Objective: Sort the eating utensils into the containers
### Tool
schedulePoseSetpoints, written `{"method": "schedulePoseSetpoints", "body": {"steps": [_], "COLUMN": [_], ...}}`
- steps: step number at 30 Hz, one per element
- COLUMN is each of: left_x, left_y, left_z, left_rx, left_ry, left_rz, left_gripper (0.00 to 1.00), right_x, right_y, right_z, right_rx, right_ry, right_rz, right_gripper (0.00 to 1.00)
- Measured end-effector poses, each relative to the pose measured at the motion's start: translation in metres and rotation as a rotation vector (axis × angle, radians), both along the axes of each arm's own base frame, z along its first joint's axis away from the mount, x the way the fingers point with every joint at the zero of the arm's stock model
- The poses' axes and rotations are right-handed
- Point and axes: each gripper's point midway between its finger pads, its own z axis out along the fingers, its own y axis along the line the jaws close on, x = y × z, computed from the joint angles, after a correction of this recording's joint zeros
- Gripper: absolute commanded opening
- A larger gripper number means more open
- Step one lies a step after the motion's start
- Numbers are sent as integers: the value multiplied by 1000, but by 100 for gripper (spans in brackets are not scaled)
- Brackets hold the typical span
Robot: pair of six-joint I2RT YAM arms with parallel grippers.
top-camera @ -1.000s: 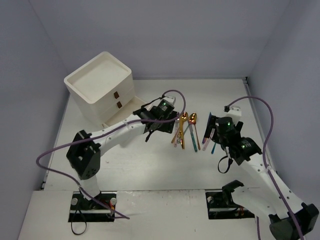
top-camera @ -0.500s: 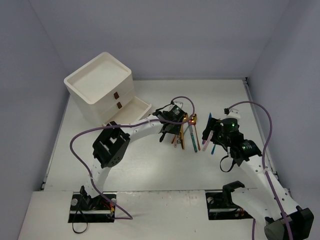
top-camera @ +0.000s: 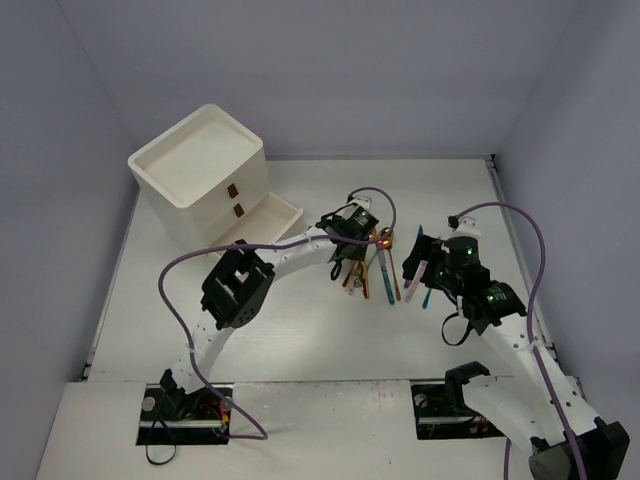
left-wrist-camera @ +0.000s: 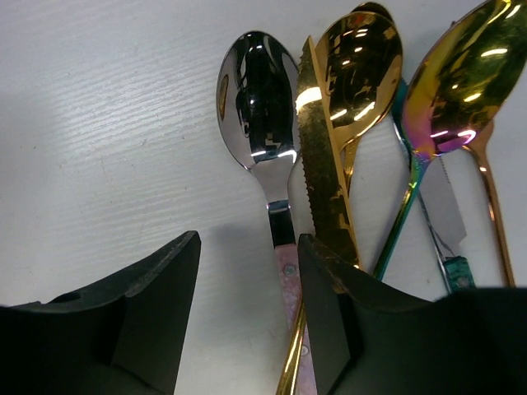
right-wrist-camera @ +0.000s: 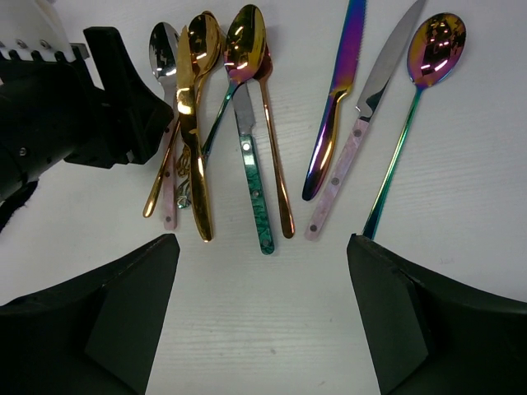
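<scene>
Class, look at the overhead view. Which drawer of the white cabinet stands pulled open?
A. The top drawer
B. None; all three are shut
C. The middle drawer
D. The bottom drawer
D. The bottom drawer juts out from the white cabinet with its inside showing, while the top drawer and the middle drawer sit flush in the cabinet's front.

Left hand shifted right — over the eating utensils, left elbow swung inward.
</scene>
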Motion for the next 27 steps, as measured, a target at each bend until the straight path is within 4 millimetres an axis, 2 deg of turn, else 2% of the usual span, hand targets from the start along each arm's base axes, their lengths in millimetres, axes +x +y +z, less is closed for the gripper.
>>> {"method": "schedulePoseSetpoints", "body": {"steps": [3,6,11,18,25,27], "left_x": [1,2,1,0,-17,-24], "left_y": [2,2,3,7,29,39], "left_z": [-10,-11,-18,-20,-18,-8], "left_rx": [18,14,21,18,81,118], "left_ry": [4,3,13,2,26,30], "left_rz": [14,25,35,45,7,-24], "left_gripper": [44,37,17,0,0,0], "right_x": [-1,-1,-2,-2,-4,-4], "right_y": [1,1,1,0,2,2], "right_z": [1,1,1,4,6,8], "right_rx": [4,5,5,10,18,21], "right_ry": [-4,-5,-6,-18,-27,-34], "right_rz": [3,4,5,5,12,13], "right_gripper": [81,81,81,81,81,81]}}
